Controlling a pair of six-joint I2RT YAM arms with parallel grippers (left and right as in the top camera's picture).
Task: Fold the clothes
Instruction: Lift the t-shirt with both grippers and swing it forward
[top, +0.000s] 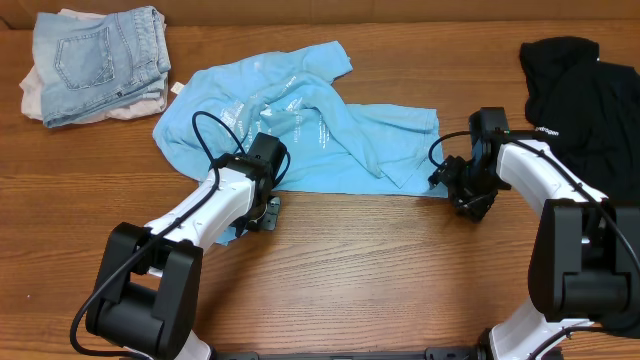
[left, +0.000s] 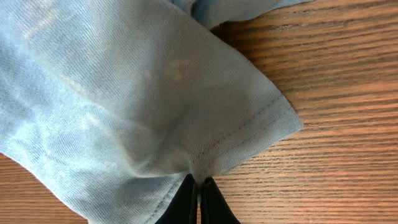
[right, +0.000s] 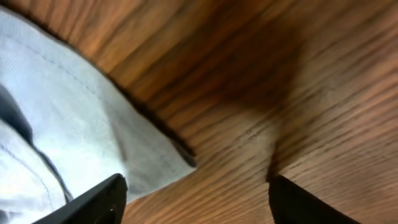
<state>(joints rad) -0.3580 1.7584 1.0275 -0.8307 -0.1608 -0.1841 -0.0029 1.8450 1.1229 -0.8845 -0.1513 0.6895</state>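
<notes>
Closest to your left wrist camera, the left jaws are clenched on the stitched hem of the sky-blue T-shirt (left: 124, 93), their black fingertips (left: 186, 202) pressed together with a pinch of cloth between them. From overhead, that grip sits at the shirt's near left edge. The shirt lies rumpled on the table (top: 380, 270), left of centre. Its long axis runs left to right, tilting a little toward you at the right end, and its white lettering (top: 290, 112) faces up. You cannot tell from the bunched folds which way its neck points. At the shirt's near right corner, your right jaws stand spread wide and hold nothing. One finger (right: 93, 202) is over the cloth's edge and the other is over bare wood, with the corner lying flat between them; you cannot tell whether they touch the table. The black shirt (top: 585, 100) is heaped at the far right, well apart from the blue one. A folded pair of jeans (top: 100, 60) sits at the far left corner.
</notes>
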